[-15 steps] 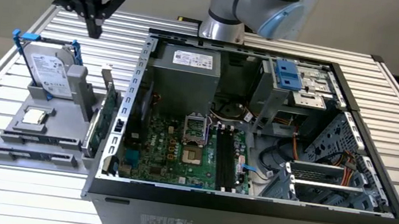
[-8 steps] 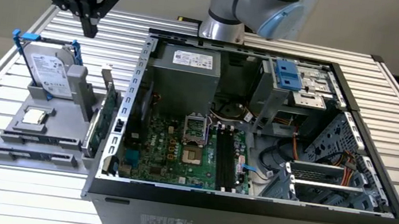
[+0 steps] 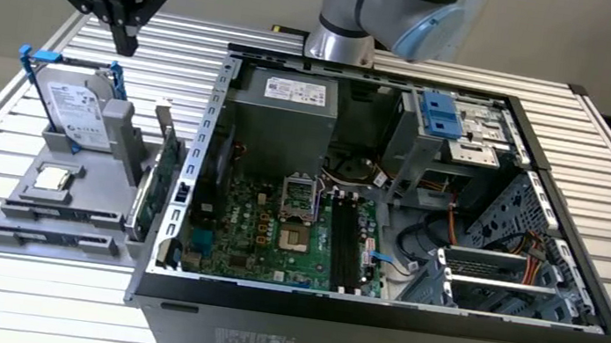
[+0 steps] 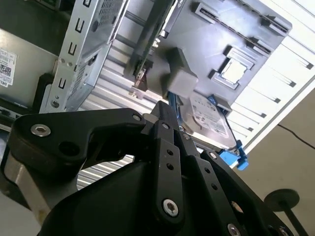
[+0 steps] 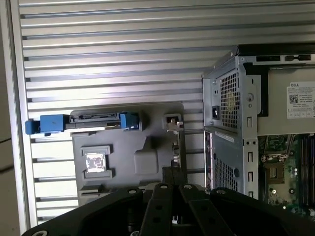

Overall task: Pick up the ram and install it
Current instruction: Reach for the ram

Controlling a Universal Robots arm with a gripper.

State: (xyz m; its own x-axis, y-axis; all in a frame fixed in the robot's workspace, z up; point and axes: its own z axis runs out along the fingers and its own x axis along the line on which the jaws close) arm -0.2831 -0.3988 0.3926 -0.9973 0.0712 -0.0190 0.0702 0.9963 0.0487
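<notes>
Gripper [image 3: 124, 43] is hanging in the air at the exterior view's left, fingers [image 4: 166, 129] pointing down & pressing together w/ nothing between; arm [image 3: 404, 7] is bending overhead.

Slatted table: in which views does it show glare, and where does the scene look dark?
In the first wrist view, bright glare bands lie on the slatted table; in the second wrist view, its slats wash out pale behind the dark end effector; in the exterior view, the table is washed white by glare at the left and front and the computer case is shaded inside.
</notes>
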